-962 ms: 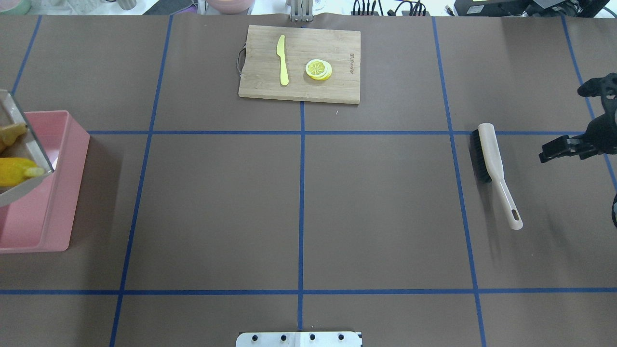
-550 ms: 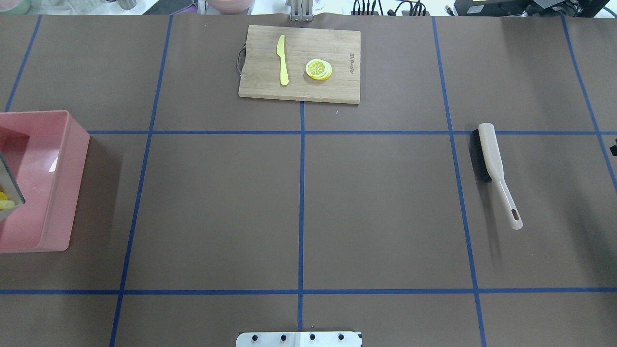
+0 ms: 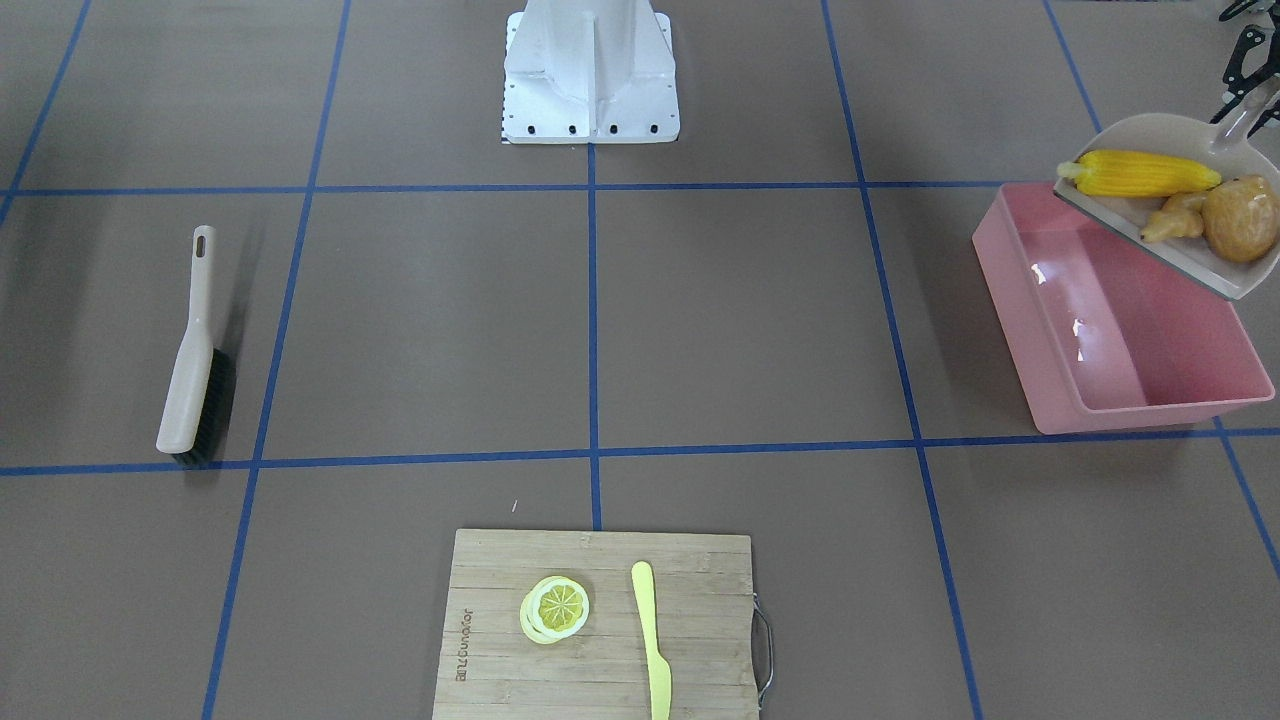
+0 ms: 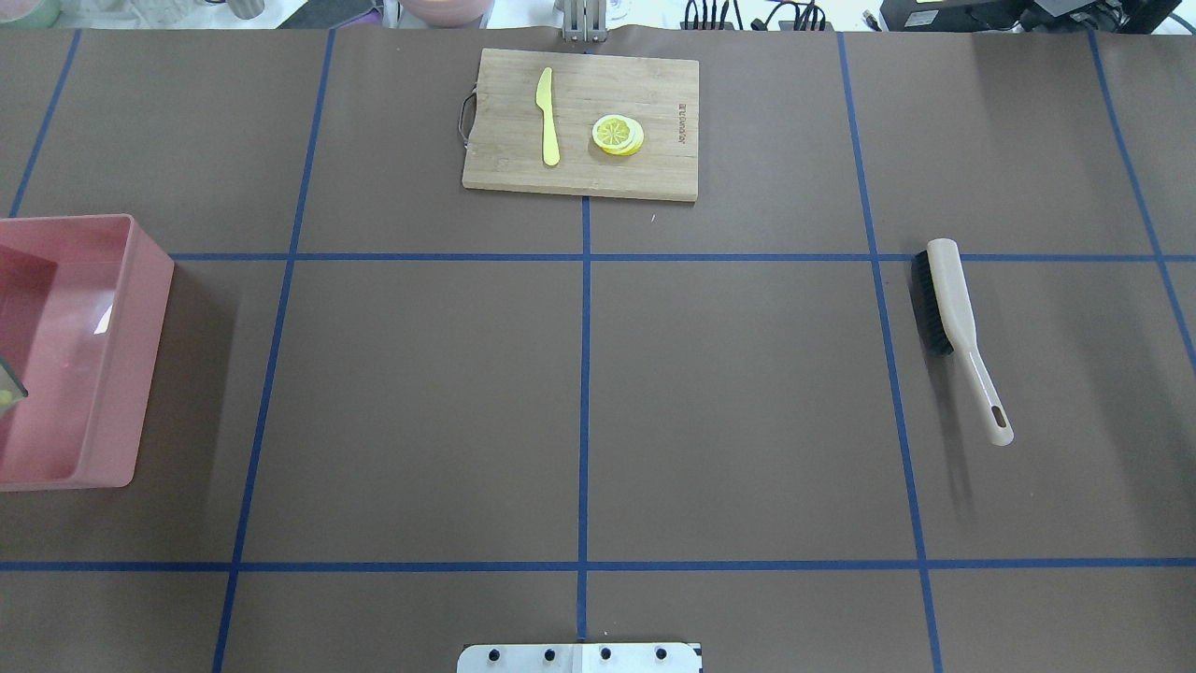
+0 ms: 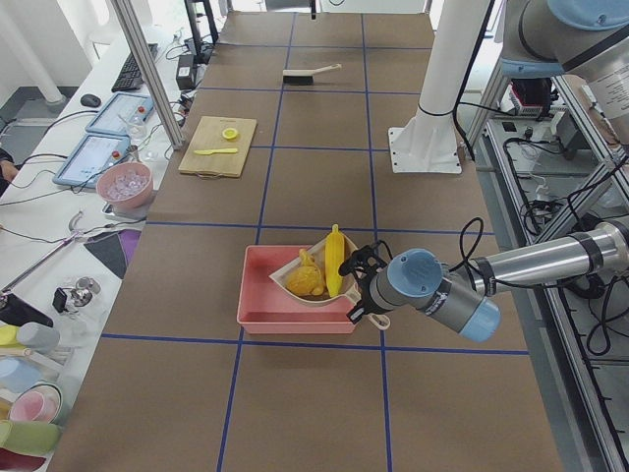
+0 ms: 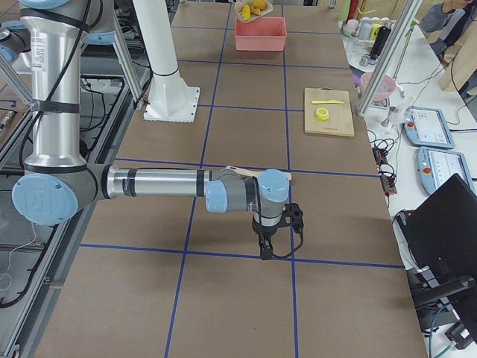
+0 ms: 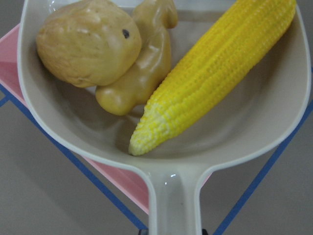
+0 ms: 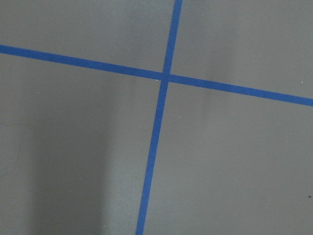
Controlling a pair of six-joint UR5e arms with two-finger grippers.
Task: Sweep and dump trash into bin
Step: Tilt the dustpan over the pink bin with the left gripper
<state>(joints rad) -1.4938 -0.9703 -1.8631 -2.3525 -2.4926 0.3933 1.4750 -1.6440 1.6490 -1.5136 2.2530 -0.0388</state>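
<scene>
Our left hand (image 5: 355,291) clenches the handle of the dustpan (image 3: 1160,133) over the robot-side end of the bin (image 3: 1150,418). The corn (image 3: 1140,173), ginger (image 3: 1170,222) and potato (image 3: 1240,218) lie in the pan ahead of it, lip facing the bin's middle. Our right hand (image 6: 267,250) hangs far from the bin; it is open and empty.

You have one corn cob (image 3: 1140,173), one ginger root (image 3: 1172,220) and one potato (image 3: 1240,218) (three toy foods in all). You also have one dustpan (image 3: 1150,130), one pink bin (image 3: 1010,300), one brush (image 3: 188,370), and, at the table edge opposite the robot, one cutting board (image 3: 700,600), one yellow knife (image 3: 652,645) and one lemon slice (image 3: 555,608).
</scene>
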